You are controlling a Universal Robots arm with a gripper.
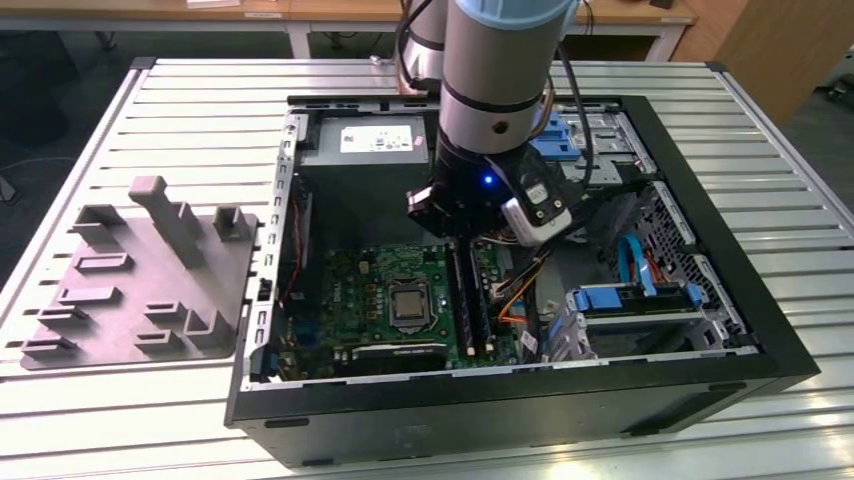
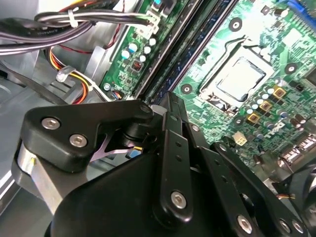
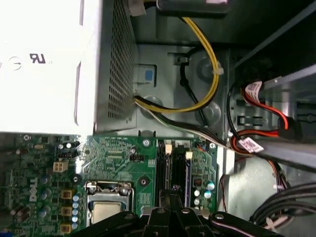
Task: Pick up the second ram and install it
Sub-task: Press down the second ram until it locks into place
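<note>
- Exterior view: the arm stands upright inside the open computer case, with the gripper low over the motherboard, directly above the long black ram slots in the middle of the frame.
- The grey parts tray at left is well apart from the arm, and I see no stick on it.
- Second wrist view: the gripper fills the lower half, its tip just at the near end of the slots, which run to the upper right beside the processor socket. A cable bundle sits at upper left, near the slots.
- First wrist view: the gripper is at bottom centre, lined up along the slots. The power supply is at upper left and the yellow cable is above the slots.
- Gripper state: it is shut, but I can't tell what it has.
- The second ram can't be told from the dark slots. My judgement is that it is at the gripper tip, over or in a slot.
- To do the step well, keep the stick parallel to the slot, push straight down evenly, and stay clear of the cables.
</note>
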